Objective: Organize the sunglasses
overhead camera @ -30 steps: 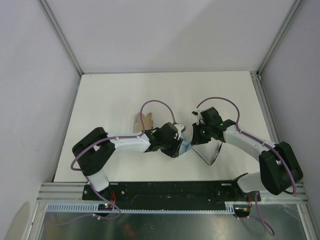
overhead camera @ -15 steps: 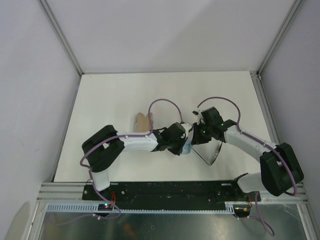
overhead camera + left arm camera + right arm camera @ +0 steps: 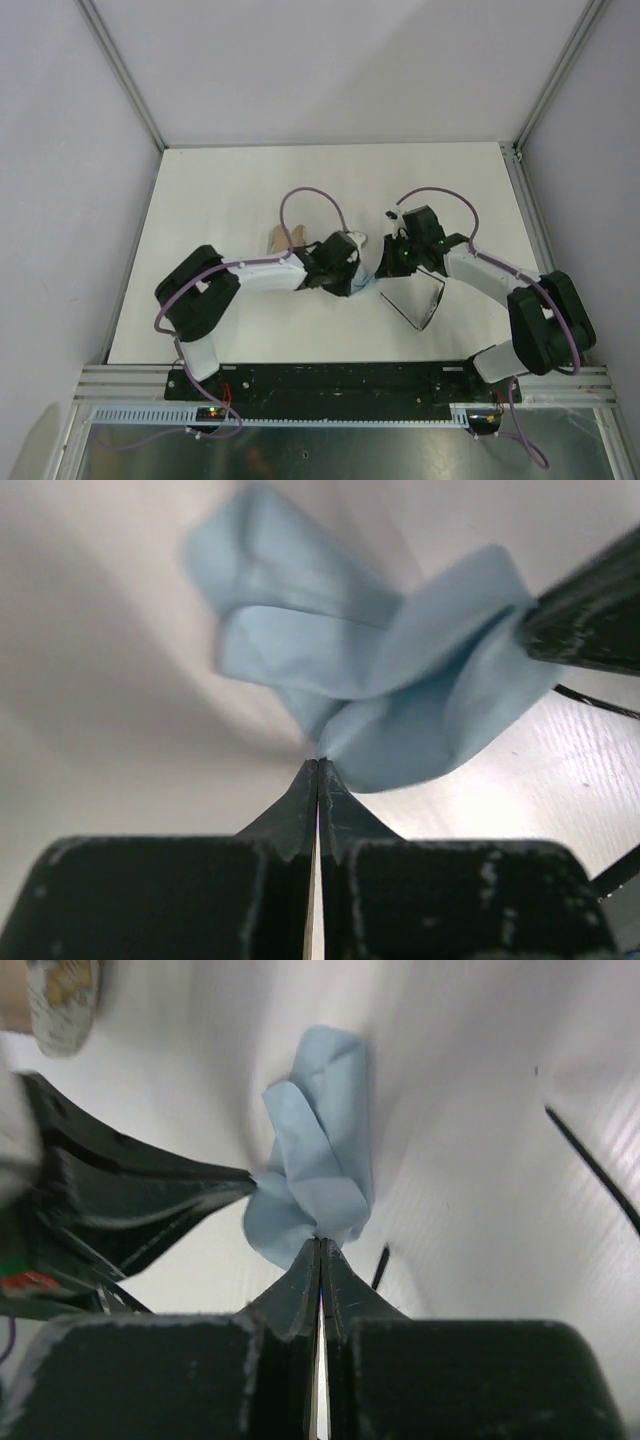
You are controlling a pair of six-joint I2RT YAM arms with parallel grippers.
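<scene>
Nearest to us, the sunglasses (image 3: 420, 308) sit on the desk (image 3: 230, 190) right of the middle, toward its near edge. They're just on the near side of the right claw (image 3: 320, 1248), and nothing is holding them. As far as we can tell they haven't budged over the last second.

The change is one step further in. A second ago the left claw (image 3: 318, 772) was spread and hanging back a little. Now it has slid in and snapped together on the blue cloth (image 3: 400, 695). The right claw was already pressed together on that cloth and hasn't let go. So both claws are pinching the same crumpled rag from opposite sides, tips nearly meeting.

Our read is that this is cloth work, not glasses work. Two grips on it look like a setup for pulling it flat or folding it. The glasses themselves aren't sorted yet.

Further back, left of the middle, the case (image 3: 285, 240) lies partly hidden behind the left arm.

Head count:
- one pair of sunglasses
- one cloth
- one case
- two claws, both busy
</scene>
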